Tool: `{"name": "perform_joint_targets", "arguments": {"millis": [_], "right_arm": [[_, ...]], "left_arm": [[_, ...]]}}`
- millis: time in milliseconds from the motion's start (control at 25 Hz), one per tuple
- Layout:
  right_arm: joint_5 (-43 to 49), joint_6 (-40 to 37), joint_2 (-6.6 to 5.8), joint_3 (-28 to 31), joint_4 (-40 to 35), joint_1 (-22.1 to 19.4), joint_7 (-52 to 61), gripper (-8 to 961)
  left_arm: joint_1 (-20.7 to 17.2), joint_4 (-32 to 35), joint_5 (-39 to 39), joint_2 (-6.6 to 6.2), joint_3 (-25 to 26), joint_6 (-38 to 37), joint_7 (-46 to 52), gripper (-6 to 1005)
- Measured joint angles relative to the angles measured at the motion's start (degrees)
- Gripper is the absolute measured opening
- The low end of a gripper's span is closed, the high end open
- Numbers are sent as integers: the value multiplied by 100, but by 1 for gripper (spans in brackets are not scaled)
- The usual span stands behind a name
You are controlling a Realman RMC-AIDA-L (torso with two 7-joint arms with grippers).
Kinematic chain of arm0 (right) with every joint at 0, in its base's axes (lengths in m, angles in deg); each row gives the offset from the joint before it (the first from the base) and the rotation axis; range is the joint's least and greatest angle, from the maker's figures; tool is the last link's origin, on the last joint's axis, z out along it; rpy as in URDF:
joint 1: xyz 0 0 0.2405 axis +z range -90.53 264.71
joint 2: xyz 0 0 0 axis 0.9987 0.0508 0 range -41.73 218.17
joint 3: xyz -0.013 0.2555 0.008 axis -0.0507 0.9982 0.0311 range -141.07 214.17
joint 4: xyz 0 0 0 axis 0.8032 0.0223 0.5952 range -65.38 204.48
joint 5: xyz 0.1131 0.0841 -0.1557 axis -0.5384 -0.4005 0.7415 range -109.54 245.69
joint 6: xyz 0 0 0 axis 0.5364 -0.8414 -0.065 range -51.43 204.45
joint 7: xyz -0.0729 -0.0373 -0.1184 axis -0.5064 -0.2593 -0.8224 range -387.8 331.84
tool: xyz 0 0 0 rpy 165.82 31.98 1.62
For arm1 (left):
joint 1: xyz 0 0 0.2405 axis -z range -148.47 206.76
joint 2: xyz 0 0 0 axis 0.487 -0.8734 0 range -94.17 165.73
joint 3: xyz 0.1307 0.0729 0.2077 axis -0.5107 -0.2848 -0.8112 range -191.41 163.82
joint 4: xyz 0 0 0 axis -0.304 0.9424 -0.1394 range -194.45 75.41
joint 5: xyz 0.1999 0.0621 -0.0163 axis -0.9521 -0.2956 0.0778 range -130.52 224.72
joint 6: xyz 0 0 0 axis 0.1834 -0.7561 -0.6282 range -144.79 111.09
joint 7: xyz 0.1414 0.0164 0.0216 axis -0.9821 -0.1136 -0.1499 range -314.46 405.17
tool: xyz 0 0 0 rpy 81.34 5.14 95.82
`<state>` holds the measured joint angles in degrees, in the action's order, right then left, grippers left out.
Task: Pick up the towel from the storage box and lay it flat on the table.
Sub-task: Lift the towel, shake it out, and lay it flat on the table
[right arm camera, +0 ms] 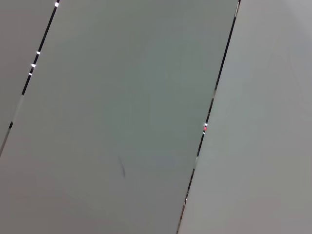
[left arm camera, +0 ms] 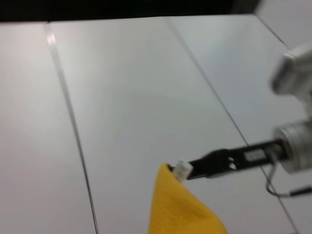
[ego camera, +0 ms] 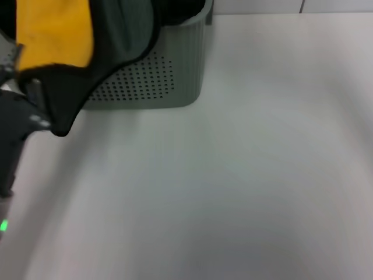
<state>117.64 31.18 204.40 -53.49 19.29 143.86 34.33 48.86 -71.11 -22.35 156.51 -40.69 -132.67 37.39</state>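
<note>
My left claw [ego camera: 32, 96] pinches the towel [ego camera: 87, 41] by an edge; it hangs from my grip, trailing right over the storage box [ego camera: 169, 70]. I should lift it clear, then spread it across the table [ego camera: 233, 186] beyond. My right claw is closed.

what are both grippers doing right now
Left gripper: closed on a corner of the yellow and dark green-grey cloth towel, lifted.
Right gripper: closed.

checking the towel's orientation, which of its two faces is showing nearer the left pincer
The bright yellow face of the towel, at the left pincer; the dark green-grey face hangs toward the storage box.
</note>
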Motion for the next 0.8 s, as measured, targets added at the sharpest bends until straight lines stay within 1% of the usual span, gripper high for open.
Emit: {"name": "perform_joint_targets", "arguments": {"millis": [80, 120, 200, 240, 440, 520, 680, 720, 800], "right_arm": [[17, 17, 1, -49, 2, -7, -17, 39], [23, 22, 0, -76, 3, -7, -20, 39], [31, 27, 1, -123, 2, -6, -29, 39], [35, 30, 0, -150, 3, -5, -37, 39], [46, 59, 0, -273, 3, -64, -113, 39], [50, 75, 0, -337, -17, -134, -189, 39], [53, 108, 0, -444, -267, -540, -543, 39], [53, 113, 0, -459, -343, -631, -608, 39], [51, 115, 0, -478, -486, -777, -683, 39]], "left_arm": [[-61, 278, 190, -11, 0, 82, 1082, 72], [-81, 387, 247, -18, 1, 144, 1472, 35], [-100, 612, 284, -35, -2, 369, 2197, 34], [-102, 658, 288, -41, -3, 423, 2393, 34], [-111, 1324, 256, -75, -22, 1183, 4888, 32], [-143, 1519, 104, -95, -49, 1454, 5569, 31], [-261, 1759, -214, -116, -82, 1653, 6737, 29], [-315, 1821, -225, -121, -98, 1653, 7254, 29], [-426, 1915, -229, -129, -115, 1646, 7922, 28]]}}
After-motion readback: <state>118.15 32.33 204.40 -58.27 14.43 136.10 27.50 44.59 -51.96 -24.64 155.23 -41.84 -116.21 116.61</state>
